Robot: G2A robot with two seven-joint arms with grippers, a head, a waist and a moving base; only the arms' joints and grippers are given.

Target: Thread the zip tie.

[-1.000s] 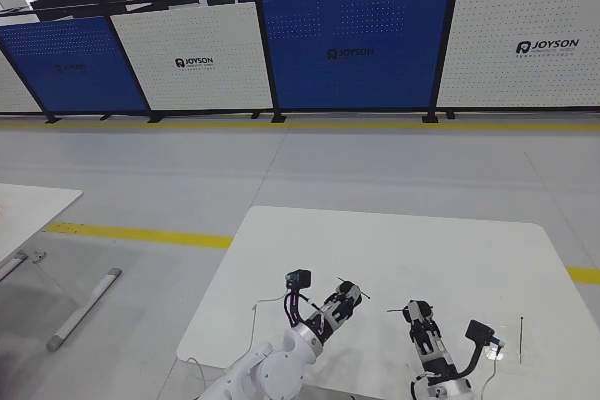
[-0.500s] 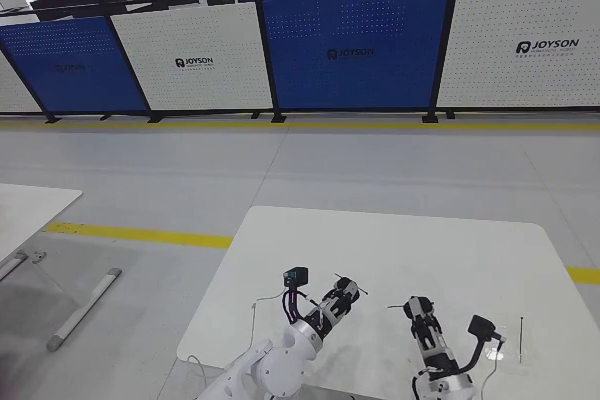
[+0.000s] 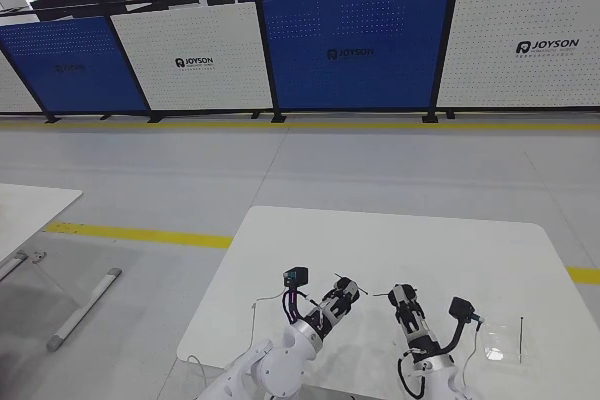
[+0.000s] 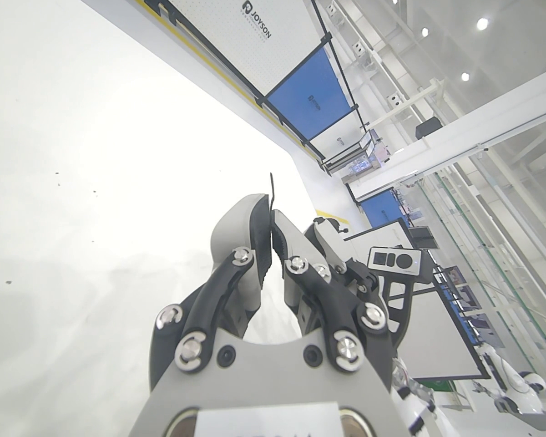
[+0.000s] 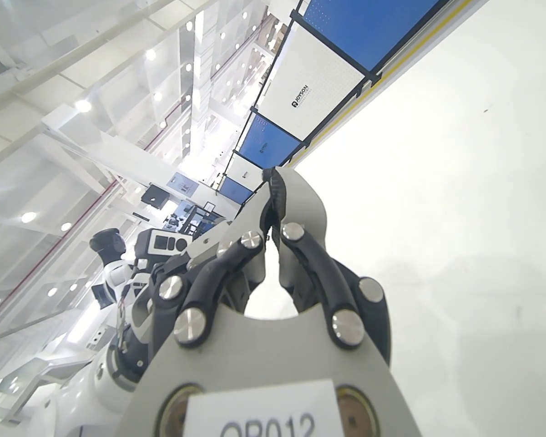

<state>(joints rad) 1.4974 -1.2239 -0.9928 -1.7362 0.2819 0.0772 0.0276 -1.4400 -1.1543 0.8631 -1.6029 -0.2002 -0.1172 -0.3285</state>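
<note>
At the near edge of the bench [image 3: 380, 240], about 6 o'clock in the top view, the left hand [image 4: 271, 205] is clamped on a black zip tie [image 4: 271, 186]. A short length of strap stands clear of its fingertips. The right hand [image 5: 273, 186], at 3 o'clock from it and just apart, is likewise closed on a thin black sliver, apparently a second tie; you cannot tell head from tail here. A spare zip tie [image 3: 521, 336] lies well off at 3 o'clock, beside a clear bag [image 3: 498, 350]. Expect the strap to be nearly weightless, smooth and springy: it will bow rather than push. Hold it close behind the tip so the free end is short and stiff, and leave the head's slot uncovered.
</note>
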